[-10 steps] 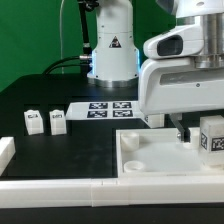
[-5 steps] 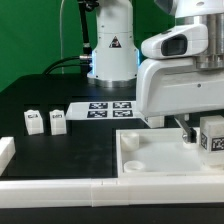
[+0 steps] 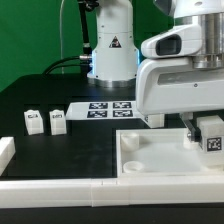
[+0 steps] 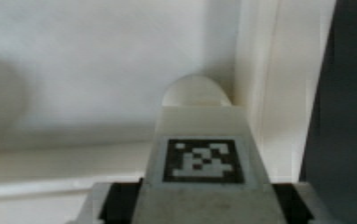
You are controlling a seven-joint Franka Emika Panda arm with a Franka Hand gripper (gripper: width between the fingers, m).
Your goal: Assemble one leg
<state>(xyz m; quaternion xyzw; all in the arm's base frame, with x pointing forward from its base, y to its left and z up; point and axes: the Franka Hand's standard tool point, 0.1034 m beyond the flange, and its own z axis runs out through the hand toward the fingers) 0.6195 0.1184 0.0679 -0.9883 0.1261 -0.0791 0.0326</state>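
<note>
My gripper (image 3: 204,134) is shut on a leg (image 3: 211,130), a small white block with a black-and-white tag, held over the near right corner of the white tray (image 3: 160,158). In the wrist view the leg (image 4: 201,135) runs out from between my dark fingers (image 4: 125,198), tag facing the camera. Its far end points at a round corner socket (image 4: 200,90) beside the tray's wall. I cannot tell whether the end touches the socket. Two more legs (image 3: 34,121) (image 3: 57,121) stand on the black table at the exterior view's left.
The marker board (image 3: 108,106) lies behind the tray, in front of the robot base (image 3: 112,55). A white bracket piece (image 3: 5,150) sits at the left edge. A white rail (image 3: 60,190) runs along the table's front.
My gripper has closed on the leg over the tray's corner. Nothing else has moved.
</note>
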